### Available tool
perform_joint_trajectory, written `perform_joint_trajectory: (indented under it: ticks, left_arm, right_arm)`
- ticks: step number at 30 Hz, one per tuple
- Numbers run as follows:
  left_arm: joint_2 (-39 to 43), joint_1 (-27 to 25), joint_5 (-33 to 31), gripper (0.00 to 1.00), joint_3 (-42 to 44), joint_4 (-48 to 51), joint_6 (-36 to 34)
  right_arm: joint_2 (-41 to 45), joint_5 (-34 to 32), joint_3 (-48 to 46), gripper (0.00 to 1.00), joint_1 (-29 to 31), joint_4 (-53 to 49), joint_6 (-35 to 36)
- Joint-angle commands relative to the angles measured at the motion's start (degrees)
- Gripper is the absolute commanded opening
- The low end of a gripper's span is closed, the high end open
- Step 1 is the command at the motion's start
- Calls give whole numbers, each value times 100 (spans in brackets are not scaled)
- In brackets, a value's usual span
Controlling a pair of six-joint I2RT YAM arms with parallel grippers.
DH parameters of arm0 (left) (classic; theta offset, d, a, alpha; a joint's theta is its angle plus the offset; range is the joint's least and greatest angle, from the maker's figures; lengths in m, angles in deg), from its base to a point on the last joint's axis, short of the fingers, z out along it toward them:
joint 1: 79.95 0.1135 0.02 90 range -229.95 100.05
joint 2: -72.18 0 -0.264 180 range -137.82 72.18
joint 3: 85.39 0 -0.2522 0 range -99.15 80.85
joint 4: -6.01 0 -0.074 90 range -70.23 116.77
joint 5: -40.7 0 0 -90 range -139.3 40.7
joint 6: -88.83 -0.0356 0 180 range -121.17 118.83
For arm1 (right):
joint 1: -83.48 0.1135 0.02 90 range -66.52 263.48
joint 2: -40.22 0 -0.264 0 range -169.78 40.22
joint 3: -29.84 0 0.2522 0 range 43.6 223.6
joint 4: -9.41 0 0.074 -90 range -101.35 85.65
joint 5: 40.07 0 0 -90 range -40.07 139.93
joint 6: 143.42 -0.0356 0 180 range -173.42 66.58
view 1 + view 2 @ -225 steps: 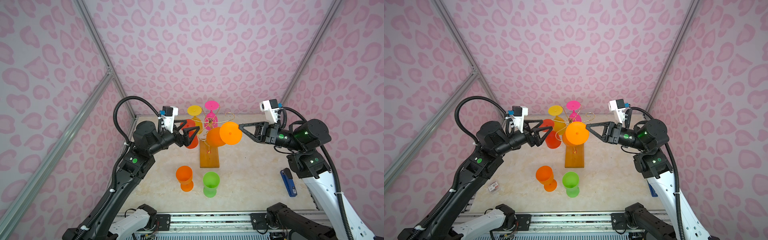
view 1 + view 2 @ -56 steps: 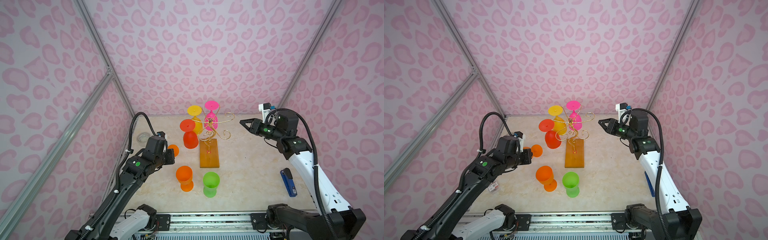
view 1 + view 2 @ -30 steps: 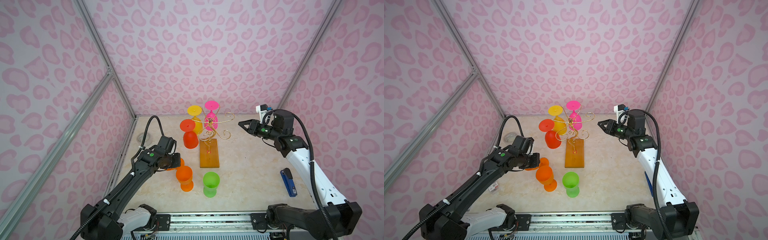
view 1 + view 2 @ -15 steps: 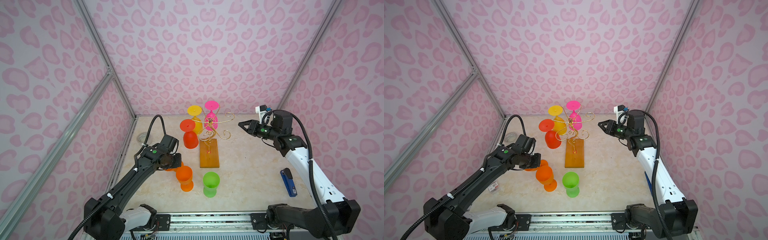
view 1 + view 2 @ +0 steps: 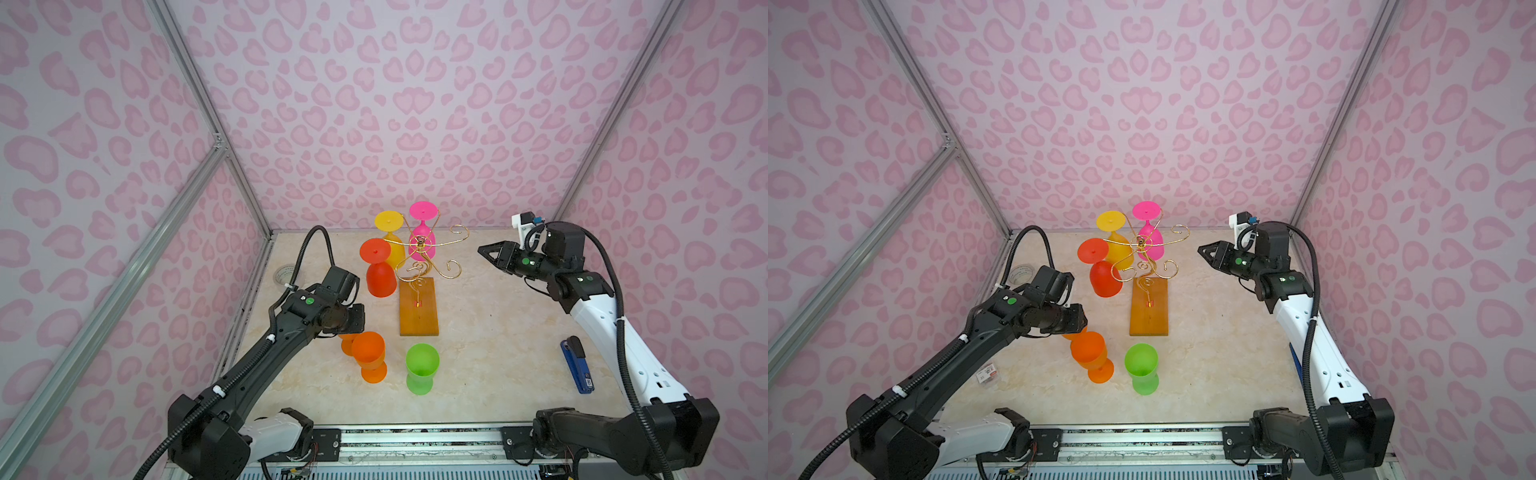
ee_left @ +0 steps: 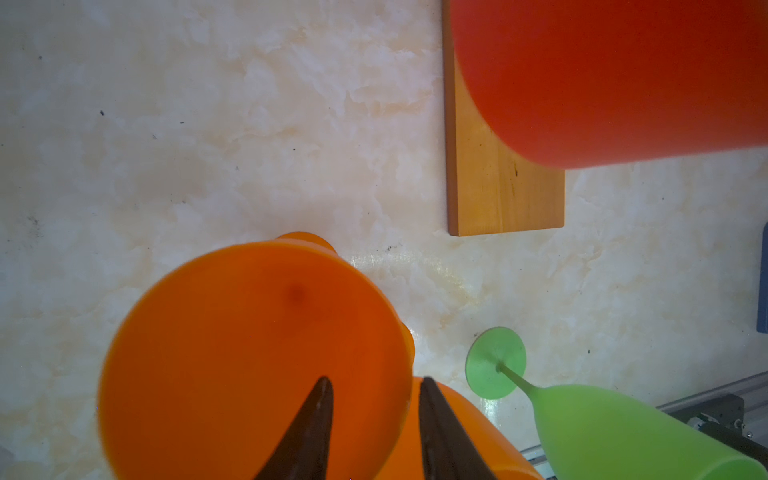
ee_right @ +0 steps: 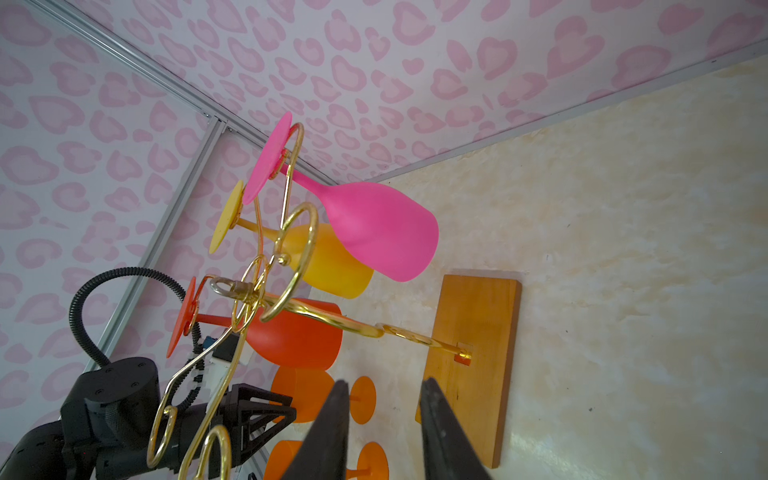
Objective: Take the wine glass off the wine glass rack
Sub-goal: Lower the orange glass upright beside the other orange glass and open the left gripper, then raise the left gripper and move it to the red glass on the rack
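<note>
You're boxed in on three sides: the back wall (image 5: 415,104), left wall (image 5: 62,166) and right wall (image 5: 706,166) are pale panels covered in pink heart-shaped blotches. Silver aluminium struts (image 5: 199,95) climb the corners, and a slanting strut (image 5: 104,299) crosses the left wall. Below is a cream marbled tabletop (image 5: 498,353), glossy, catching a soft glare (image 6: 415,266). Along the near edge runs a metal rail (image 5: 415,434). The light is bright and even.

Clock: 12 = way the fingers point. L gripper (image 6: 375,380) fingers apart, astride rim of orange glass (image 6: 249,365) seen from above; contact unclear. At 4, 2nd orange glass (image 6: 480,440), just beside. At 3, green glass (image 6: 615,428), upright. At 1, rack's wooden base (image 6: 498,191), partly behind blurry red glass (image 6: 615,79).
</note>
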Motion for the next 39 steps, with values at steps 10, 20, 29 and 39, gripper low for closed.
perform_joint_trajectory:
  ticks: [10,20,29,39]
  left_arm:
    - [1034,-27,-60,65,-670,172,188]
    - [1795,438,1239,71,-801,-1847,654]
    - [1191,1370,3118,72,-359,-4176,2141]
    - [758,1525,3396,72,-179,-4484,2380]
  right_arm:
    - [29,32,-95,30,-33,133,-5]
    - [68,58,-147,30,-46,231,-76]
    - [226,41,-184,30,-115,179,-76]
    - [283,85,-185,30,-173,208,-102]
